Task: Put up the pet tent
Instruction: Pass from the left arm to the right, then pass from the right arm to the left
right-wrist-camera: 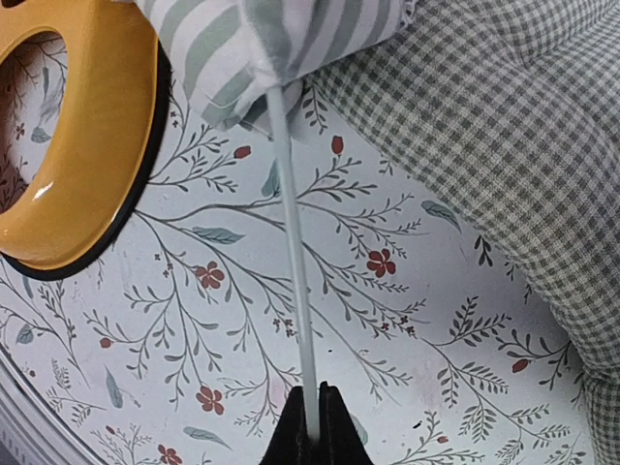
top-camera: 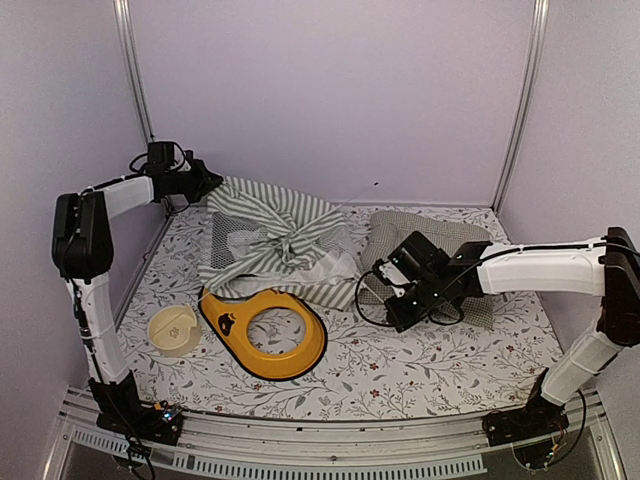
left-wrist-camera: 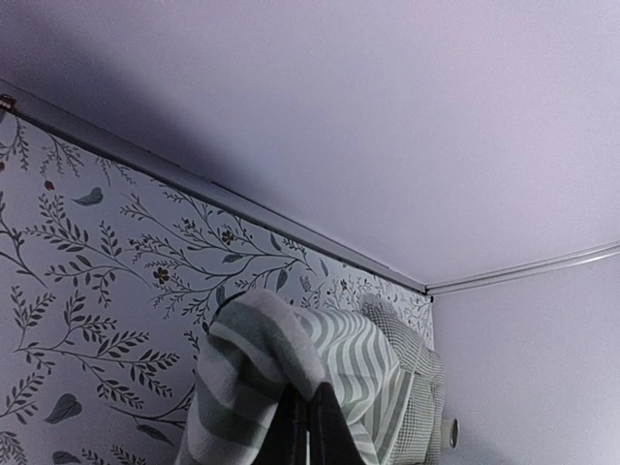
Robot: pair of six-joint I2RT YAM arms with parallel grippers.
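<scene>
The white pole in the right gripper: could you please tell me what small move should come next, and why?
Probably push the white pole a little deeper into the striped sleeve of the pet tent. The right gripper is shut on it, the left gripper pinches the far fabric, and the tent lies collapsed.

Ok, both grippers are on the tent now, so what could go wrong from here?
1. The right gripper pinches the thin pole only at its fingertips; it may slip or bow sideways when pushed.
2. The left gripper holds just a fold of the tent; a pull could free it.
3. The crumpled tent lies against the yellow ring and cushion, which it might drag along.
</scene>
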